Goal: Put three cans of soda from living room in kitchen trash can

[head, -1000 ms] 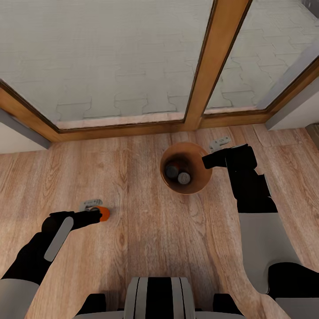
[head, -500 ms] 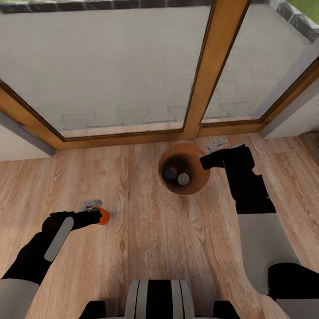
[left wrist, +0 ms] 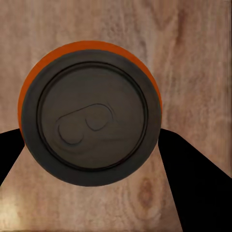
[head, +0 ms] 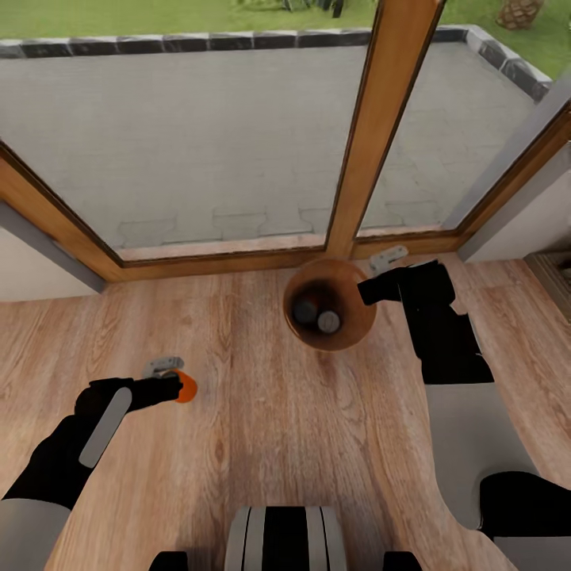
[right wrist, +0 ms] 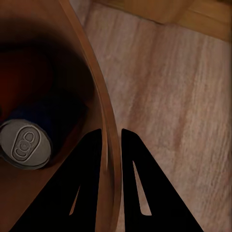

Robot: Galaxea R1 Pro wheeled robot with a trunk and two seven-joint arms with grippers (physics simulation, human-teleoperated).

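In the head view my left gripper (head: 170,382) is shut on an orange can of soda (head: 187,387), held upright over the plank floor. The left wrist view looks down on that can's (left wrist: 92,113) dark top, with the gripper (left wrist: 92,140) clamped on both its sides. My right gripper (head: 369,289) is shut on the rim of the tash can (head: 354,316), which has a brown inside. In the right wrist view the gripper (right wrist: 110,141) pinches the bin wall (right wrist: 102,96). Two cans lie inside, one blue with a silvery top (right wrist: 24,144) and one darker (head: 305,310).
Wood-framed glass doors (head: 373,135) stand just beyond the bin, with a paved terrace and lawn outside. A white wall (head: 32,262) is at the left and another at the right. Light wood floor (head: 270,428) stretches between my arms.
The whole picture has shifted: the door sill sits lower and more terrace and lawn show at the top. Both grippers keep their holds on the can and the bin.
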